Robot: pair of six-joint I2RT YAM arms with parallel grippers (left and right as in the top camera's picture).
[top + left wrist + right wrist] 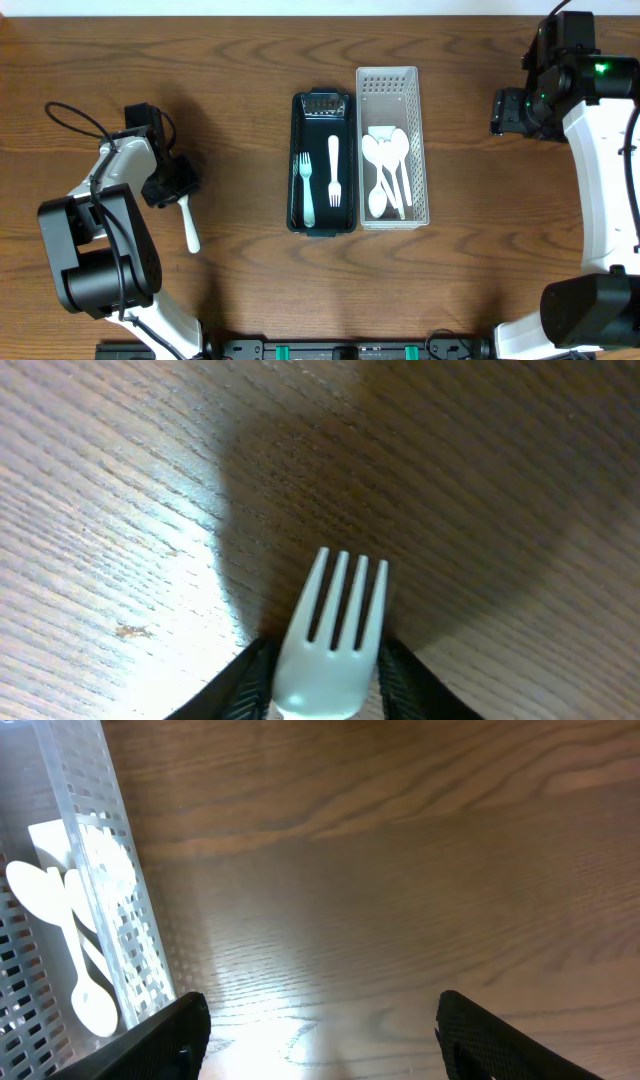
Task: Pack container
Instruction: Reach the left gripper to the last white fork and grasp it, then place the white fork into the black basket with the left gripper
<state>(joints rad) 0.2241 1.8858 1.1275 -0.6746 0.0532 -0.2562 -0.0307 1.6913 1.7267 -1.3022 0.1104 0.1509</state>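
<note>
Left arm [108, 195] folded back at left side; left gripper [325, 682] closing on neck of white fork [335, 625], tines projecting past fingertips. Right arm [605, 160] reaching up at right side; right gripper [320, 1040] spread wide

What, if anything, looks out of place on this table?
One white fork is apart at far left, between the left gripper's closing fingers; two forks lie in the dark tray, spoons in the white basket. Nothing looks spilled.
</note>
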